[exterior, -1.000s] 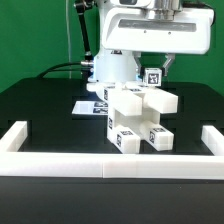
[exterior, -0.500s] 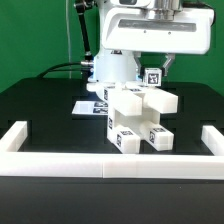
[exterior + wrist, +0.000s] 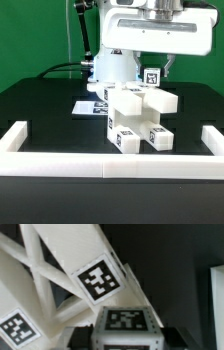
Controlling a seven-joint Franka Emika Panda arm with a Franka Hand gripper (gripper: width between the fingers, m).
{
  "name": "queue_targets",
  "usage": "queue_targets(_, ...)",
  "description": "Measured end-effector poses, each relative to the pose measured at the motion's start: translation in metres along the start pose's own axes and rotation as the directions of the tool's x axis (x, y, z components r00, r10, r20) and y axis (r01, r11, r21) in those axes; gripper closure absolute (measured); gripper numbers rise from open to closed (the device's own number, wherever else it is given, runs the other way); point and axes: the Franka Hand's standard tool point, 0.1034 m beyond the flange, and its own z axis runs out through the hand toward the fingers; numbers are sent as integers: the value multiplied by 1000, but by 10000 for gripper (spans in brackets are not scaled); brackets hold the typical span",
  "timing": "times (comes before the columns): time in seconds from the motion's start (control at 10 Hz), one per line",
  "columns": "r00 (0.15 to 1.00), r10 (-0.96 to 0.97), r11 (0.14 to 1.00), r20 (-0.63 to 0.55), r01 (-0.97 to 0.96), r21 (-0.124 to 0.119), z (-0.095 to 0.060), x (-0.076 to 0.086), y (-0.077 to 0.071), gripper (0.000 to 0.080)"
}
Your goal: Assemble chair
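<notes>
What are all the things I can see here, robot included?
chair: one, white with black tags, half built, mid-table.
small block: one, white, tagged, in the pincer just above the chair.
marker board: one, white, flat on the table behind the chair, toward the exterior view's left.
wall: one, white, low, along the table's front and sides.
table: one, black.
backdrop: one, green, behind everything.
arm: one, white, behind and over the chair.
pincer: one, shut on the small block.

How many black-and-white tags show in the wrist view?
3. First tag on the broad slanted bar, second tag on the bar beside it, third tag on the block nearest the camera. Others may be hidden or cut off.
</notes>
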Motion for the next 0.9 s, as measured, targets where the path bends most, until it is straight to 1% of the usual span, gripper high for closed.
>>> queue_targets(0.2,994,114,994,2,-114,4,0,0,0,511)
queue_targets(0.4,959,285,958,8,-285,19,0,1,-1,511)
queue_targets(0.6,921,390,920,13,-390,36,0,3,-2,511)
queue_targets(0.7,902,432,901,18,-432,41,0,3,-2,511)
queue_targets(0.9,859,511,858,23,-512,41,0,3,-3,511)
